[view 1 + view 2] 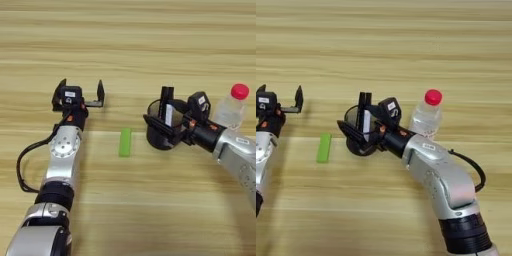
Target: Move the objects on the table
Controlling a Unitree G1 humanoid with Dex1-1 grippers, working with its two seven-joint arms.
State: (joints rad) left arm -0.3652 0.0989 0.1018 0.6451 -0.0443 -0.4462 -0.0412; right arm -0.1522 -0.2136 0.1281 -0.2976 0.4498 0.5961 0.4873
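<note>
The right gripper (162, 120) has its fingers spread around the pens in the dark round cup (159, 134), which stands on the counter (128, 40) beside the red-capped bottle (231, 107). It should close squarely on the pens. The left gripper (80, 92) rests open, empty, near a green block (125, 142).
</note>
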